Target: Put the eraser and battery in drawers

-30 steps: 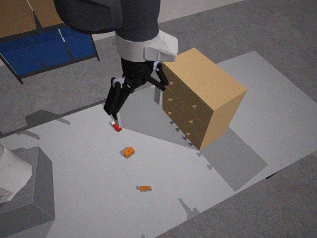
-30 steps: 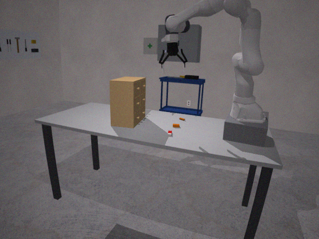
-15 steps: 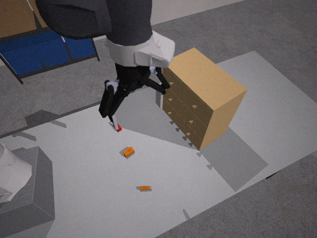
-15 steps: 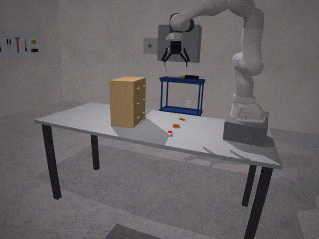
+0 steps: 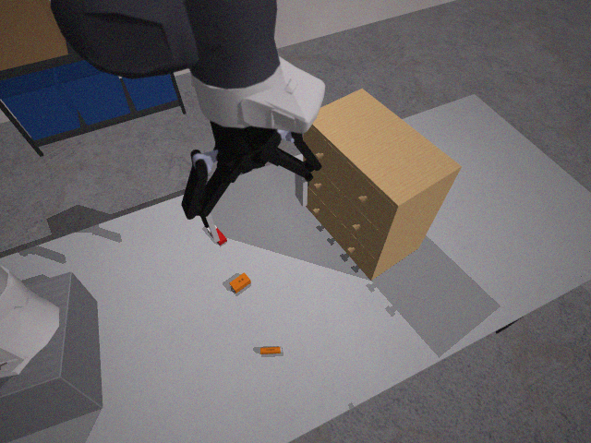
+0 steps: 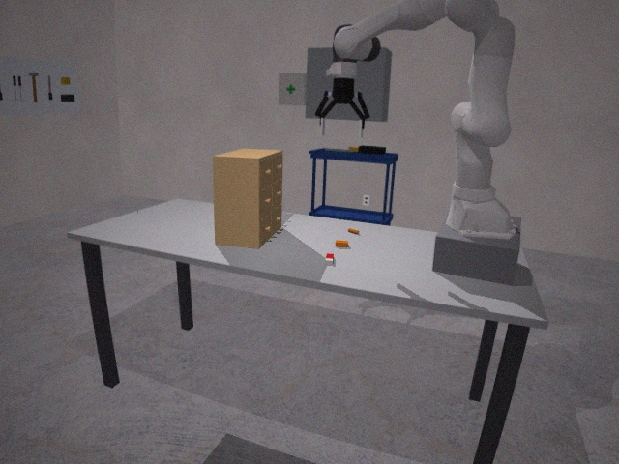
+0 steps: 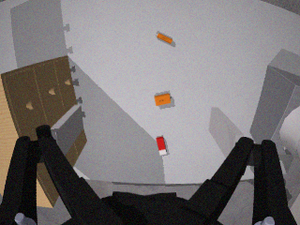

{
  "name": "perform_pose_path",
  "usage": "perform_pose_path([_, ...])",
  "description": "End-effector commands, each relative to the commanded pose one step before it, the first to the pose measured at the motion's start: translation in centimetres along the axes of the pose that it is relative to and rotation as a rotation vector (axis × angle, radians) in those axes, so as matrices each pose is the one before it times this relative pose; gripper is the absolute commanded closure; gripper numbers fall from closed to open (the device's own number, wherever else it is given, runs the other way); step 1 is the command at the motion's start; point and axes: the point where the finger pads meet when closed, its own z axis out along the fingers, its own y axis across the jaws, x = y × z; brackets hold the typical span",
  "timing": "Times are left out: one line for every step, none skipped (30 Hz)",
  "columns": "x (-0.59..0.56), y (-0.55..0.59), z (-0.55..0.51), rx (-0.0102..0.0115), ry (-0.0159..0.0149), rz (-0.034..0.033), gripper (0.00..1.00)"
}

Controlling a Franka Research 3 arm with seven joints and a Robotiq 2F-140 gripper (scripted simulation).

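Note:
The wooden chest [image 5: 377,185] stands upright on the table, and all its drawers look pushed in; it also shows in the exterior view [image 6: 247,197] and at the left of the wrist view [image 7: 44,107]. A small red and white block [image 5: 219,234], apparently the eraser, lies in front of the drawers. A thin orange AA battery [image 5: 271,350] lies farther out. My gripper [image 6: 340,127] is open and empty, high above the table, in front of the chest. In the wrist view my fingers frame the red block [image 7: 161,144] and the battery [image 7: 165,37].
An orange block [image 5: 240,281] lies between the eraser and the battery. The robot's grey base [image 6: 475,249] stands at one end of the table. A blue shelf [image 6: 352,185] stands behind the table.

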Motion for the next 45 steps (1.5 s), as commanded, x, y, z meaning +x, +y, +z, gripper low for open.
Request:
perform_pose_path([0.117, -0.027, 0.021, 0.00231, 0.00436, 0.02409, 0.00])
perform_pose_path([0.000, 0.000, 0.000, 0.00000, 0.00000, 0.00000, 0.00])
perform_pose_path([0.000, 0.000, 0.000, 0.00000, 0.00000, 0.00000, 0.00])
perform_pose_path([0.000, 0.000, 0.000, 0.00000, 0.00000, 0.00000, 0.00])
perform_pose_path([0.000, 0.000, 0.000, 0.00000, 0.00000, 0.00000, 0.00])
perform_pose_path([0.000, 0.000, 0.000, 0.00000, 0.00000, 0.00000, 0.00])
perform_pose_path([0.000, 0.000, 0.000, 0.00000, 0.00000, 0.00000, 0.00])
perform_pose_path([0.000, 0.000, 0.000, 0.00000, 0.00000, 0.00000, 0.00])
perform_pose_path([0.000, 0.000, 0.000, 0.00000, 0.00000, 0.00000, 0.00])
perform_pose_path([0.000, 0.000, 0.000, 0.00000, 0.00000, 0.00000, 0.00])
perform_pose_path([0.000, 0.000, 0.000, 0.00000, 0.00000, 0.00000, 0.00])
perform_pose_path([0.000, 0.000, 0.000, 0.00000, 0.00000, 0.00000, 0.00])
perform_pose_path([0.000, 0.000, 0.000, 0.00000, 0.00000, 0.00000, 0.00])
perform_pose_path([0.000, 0.000, 0.000, 0.00000, 0.00000, 0.00000, 0.00])
perform_pose_path([0.000, 0.000, 0.000, 0.00000, 0.00000, 0.00000, 0.00])
perform_pose_path([0.000, 0.000, 0.000, 0.00000, 0.00000, 0.00000, 0.00])
perform_pose_path([0.000, 0.000, 0.000, 0.00000, 0.00000, 0.00000, 0.00])
perform_pose_path([0.000, 0.000, 0.000, 0.00000, 0.00000, 0.00000, 0.00])
perform_pose_path([0.000, 0.000, 0.000, 0.00000, 0.00000, 0.00000, 0.00])
perform_pose_path([0.000, 0.000, 0.000, 0.00000, 0.00000, 0.00000, 0.00])
perform_pose_path([0.000, 0.000, 0.000, 0.00000, 0.00000, 0.00000, 0.00])
perform_pose_path([0.000, 0.000, 0.000, 0.00000, 0.00000, 0.00000, 0.00])
perform_pose_path([0.000, 0.000, 0.000, 0.00000, 0.00000, 0.00000, 0.00])
perform_pose_path([0.000, 0.000, 0.000, 0.00000, 0.00000, 0.00000, 0.00])
perform_pose_path([0.000, 0.000, 0.000, 0.00000, 0.00000, 0.00000, 0.00])
perform_pose_path([0.000, 0.000, 0.000, 0.00000, 0.00000, 0.00000, 0.00])
perform_pose_path([0.000, 0.000, 0.000, 0.00000, 0.00000, 0.00000, 0.00])
perform_pose_path([-0.085, -0.005, -0.039, -0.00104, -0.00344, -0.00465, 0.00])
perform_pose_path([0.000, -0.001, 0.004, 0.00001, 0.00002, -0.00822, 0.00])
perform_pose_path([0.000, -0.003, 0.010, 0.00003, 0.00005, -0.02036, 0.00])
perform_pose_path([-0.001, -0.006, 0.017, 0.00005, 0.00009, -0.03596, 0.00])
perform_pose_path([-0.001, -0.009, 0.025, 0.00006, 0.00014, -0.05346, 0.00])
perform_pose_path([0.000, -0.012, 0.034, 0.00007, 0.00019, -0.07155, 0.00])
perform_pose_path([0.000, 0.000, 0.000, 0.00000, 0.00000, 0.00000, 0.00])
perform_pose_path([0.000, 0.000, 0.000, 0.00000, 0.00000, 0.00000, 0.00])
perform_pose_path([0.001, -0.015, 0.043, 0.00006, 0.00023, -0.08903, 0.00])
perform_pose_path([0.000, 0.000, 0.000, 0.00000, 0.00000, 0.00000, 0.00])
perform_pose_path([0.000, 0.000, 0.000, 0.00000, 0.00000, 0.00000, 0.00])
perform_pose_path([0.002, -0.017, 0.051, 0.00004, 0.00028, -0.10500, 0.00])
perform_pose_path([0.000, 0.000, 0.000, 0.00000, 0.00000, 0.00000, 0.00])
perform_pose_path([0.000, 0.000, 0.000, 0.00000, 0.00000, 0.00000, 0.00])
perform_pose_path([0.000, 0.000, 0.000, 0.00000, 0.00000, 0.00000, 0.00])
perform_pose_path([0.000, 0.000, 0.000, 0.00000, 0.00000, 0.00000, 0.00])
perform_pose_path([0.004, -0.019, 0.059, 0.00000, 0.00030, -0.11867, 0.00])
perform_pose_path([0.000, 0.000, 0.000, 0.00000, 0.00000, 0.00000, 0.00])
